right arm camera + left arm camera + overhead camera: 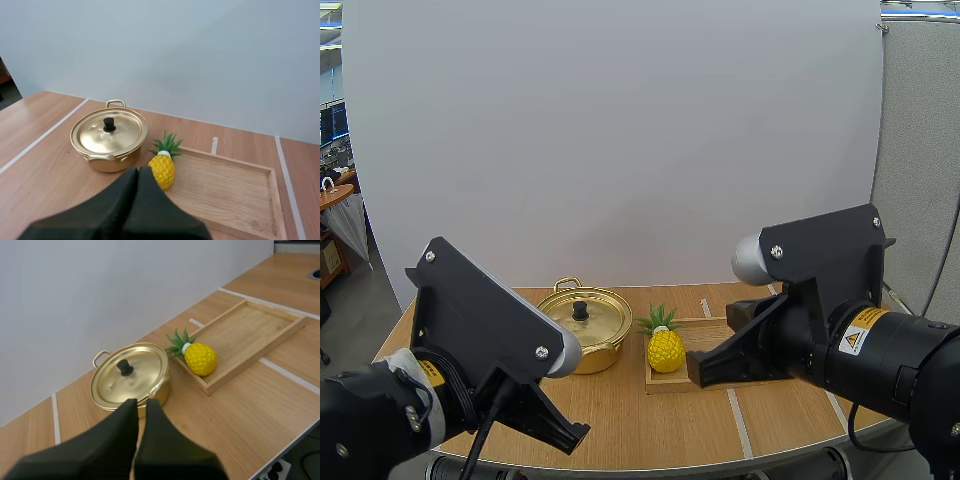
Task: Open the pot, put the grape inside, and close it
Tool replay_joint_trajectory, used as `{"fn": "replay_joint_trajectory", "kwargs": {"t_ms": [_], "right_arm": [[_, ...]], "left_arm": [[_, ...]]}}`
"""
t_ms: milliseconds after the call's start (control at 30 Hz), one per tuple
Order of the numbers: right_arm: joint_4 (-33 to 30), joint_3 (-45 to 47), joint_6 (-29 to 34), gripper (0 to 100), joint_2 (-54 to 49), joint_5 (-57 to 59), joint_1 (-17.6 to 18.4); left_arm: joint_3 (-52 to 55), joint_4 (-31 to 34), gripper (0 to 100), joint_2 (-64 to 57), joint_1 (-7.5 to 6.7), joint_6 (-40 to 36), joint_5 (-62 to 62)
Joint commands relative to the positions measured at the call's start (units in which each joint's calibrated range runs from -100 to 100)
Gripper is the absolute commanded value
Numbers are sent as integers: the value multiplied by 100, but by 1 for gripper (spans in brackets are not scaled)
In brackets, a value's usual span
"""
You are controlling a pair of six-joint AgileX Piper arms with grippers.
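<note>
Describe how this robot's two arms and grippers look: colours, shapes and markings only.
The left arm and right arm are matte black and angular, with silver screws and rounded pale grey caps. The right arm carries a yellow-and-white warning label. The left gripper and right gripper have black tapering fingers.

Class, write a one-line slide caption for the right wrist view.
Shut right gripper faces a lidded gold pot and a pineapple in the tray end nearest the pot.

The black left arm (480,325) and black right arm (825,300) are raised, wrists tilted forward and down; the two-fingered black left gripper (138,404) and right gripper (134,171) each form one closed wedge, holding nothing
</note>
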Motion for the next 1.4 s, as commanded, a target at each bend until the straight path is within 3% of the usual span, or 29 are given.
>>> {"fn": "replay_joint_trajectory", "kwargs": {"t_ms": [0,100,233,367,533,600,800,933,1200,1367], "right_arm": [[20,309,-36,0,-43,-657,-25],[20,672,-37,0,-43,-1379,-25],[-37,1003,-37,0,-43,-2698,-25],[-326,1457,-37,0,-43,-4768,-25],[-762,2416,-37,0,-43,-6738,-25],[-774,2780,-37,0,-43,-7265,-25],[-774,3660,-37,0,-43,-7705,-25],[-762,3763,-37,0,-43,-7799,-25],[-751,3763,-37,0,-43,-7236,-25],[-763,3763,-37,0,-43,-6447,-25]], "left_arm": [[149,-37,0,-59,20,-92,-870],[398,-26,0,-59,20,-92,-2214],[1000,-225,0,-59,20,-92,-4990],[1779,-415,0,-59,20,-92,-7615],[2724,-1811,0,-59,20,-210,-9405],[2948,-2004,0,-59,20,-418,-9773],[3377,-1993,0,-59,20,-540,-10120],[3510,-1965,0,-59,20,-473,-10120],[3510,-1799,0,-59,20,-200,-9049],[3510,-1341,0,-59,20,-11,-7340]]}}
